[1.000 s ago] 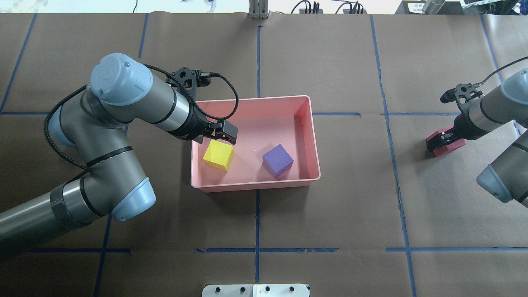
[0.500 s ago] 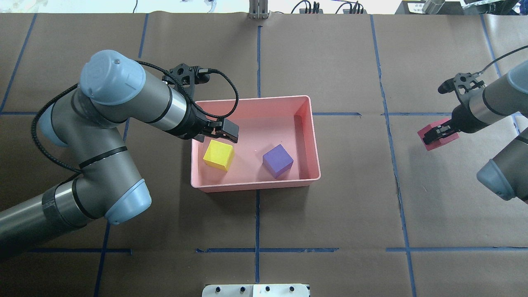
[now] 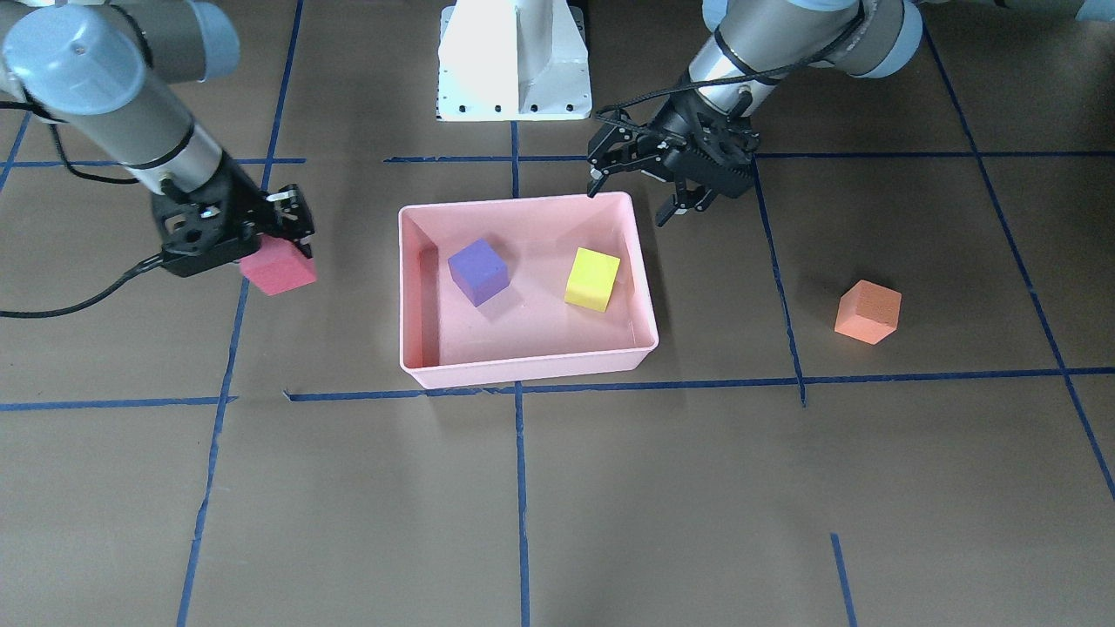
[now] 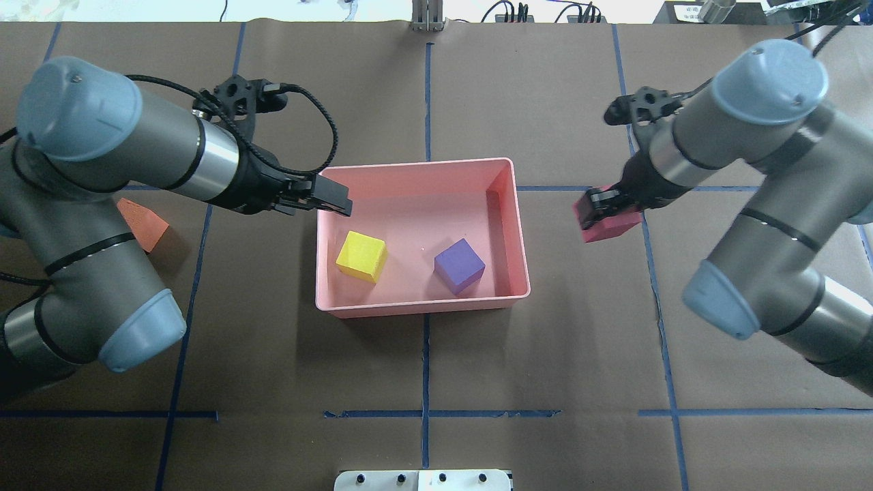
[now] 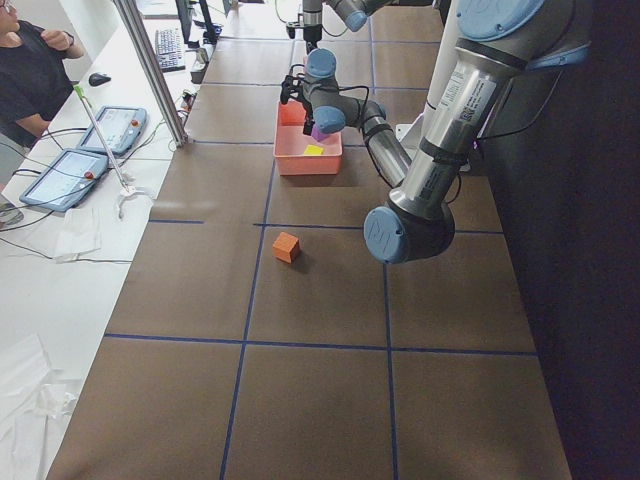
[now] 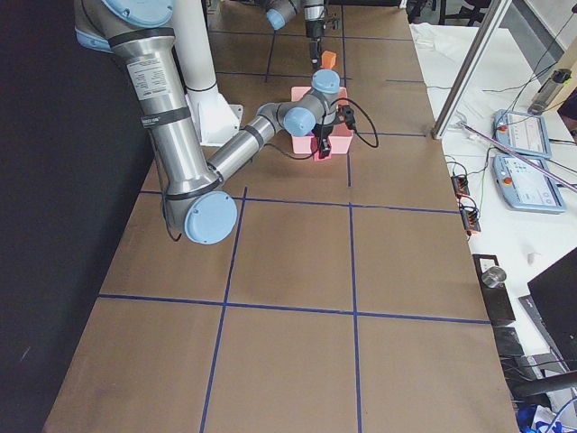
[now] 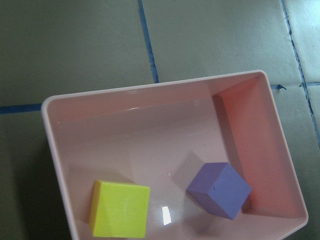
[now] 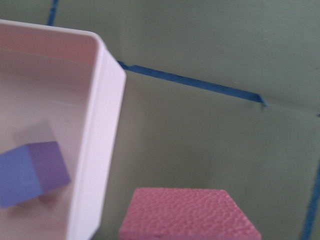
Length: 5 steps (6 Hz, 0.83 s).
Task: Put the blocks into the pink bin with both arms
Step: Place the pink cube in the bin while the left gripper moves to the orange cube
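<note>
Right gripper (image 4: 600,204) clamped the red-pink foam cube (image 4: 612,228) just outside the shallow light-pink plastic bin (image 4: 423,308), probably to join the purple foam cube (image 4: 459,264) and yellow-green foam cube (image 4: 361,256) inside; left gripper (image 4: 336,198) hung spread and empty at the bin's edge, orange foam cube (image 3: 868,312) well apart outside.

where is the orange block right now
In the front-facing view the orange block sits on the table right of the pink bin, on the robot's left side.

1. A brown paper-covered table (image 4: 545,341) carries a grid of blue tape lines (image 4: 425,354).
2. A shallow rectangular light-pink plastic bin (image 4: 423,305) sits near its middle.
3. A small orange foam cube (image 3: 868,312) lies well apart, on the robot's left.
4. A white pedestal base (image 3: 516,61) stands at the robot's edge.
</note>
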Each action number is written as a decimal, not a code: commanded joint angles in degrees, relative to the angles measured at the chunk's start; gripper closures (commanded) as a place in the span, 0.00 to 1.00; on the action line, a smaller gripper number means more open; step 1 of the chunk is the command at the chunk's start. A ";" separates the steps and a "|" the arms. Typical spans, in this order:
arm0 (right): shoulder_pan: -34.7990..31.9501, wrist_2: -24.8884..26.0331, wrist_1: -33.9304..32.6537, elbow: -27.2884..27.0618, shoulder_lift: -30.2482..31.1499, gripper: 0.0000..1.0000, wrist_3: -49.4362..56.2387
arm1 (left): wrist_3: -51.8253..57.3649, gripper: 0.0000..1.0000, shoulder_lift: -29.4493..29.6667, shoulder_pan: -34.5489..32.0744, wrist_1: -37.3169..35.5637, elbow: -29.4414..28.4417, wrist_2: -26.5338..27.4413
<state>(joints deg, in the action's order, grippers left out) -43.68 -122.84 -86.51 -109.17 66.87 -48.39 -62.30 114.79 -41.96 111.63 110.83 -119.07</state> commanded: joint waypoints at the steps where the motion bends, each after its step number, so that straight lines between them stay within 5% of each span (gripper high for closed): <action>1: 8.66 6.78 -0.60 2.72 -9.44 0.97 -14.05 | 9.78 0.00 -6.39 -3.99 0.07 1.41 -0.46; 4: 10.28 12.95 3.68 14.48 -15.98 0.74 -15.68 | 17.34 0.00 -12.54 -6.38 0.08 2.54 -0.55; 5: 10.02 13.33 5.19 15.56 -15.72 0.54 -15.77 | 23.30 0.00 -14.84 -7.52 0.08 2.38 -0.81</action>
<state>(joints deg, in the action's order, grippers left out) -33.55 -110.61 -83.16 -95.45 51.26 -64.03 -44.14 102.36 -48.48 111.71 113.10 -119.68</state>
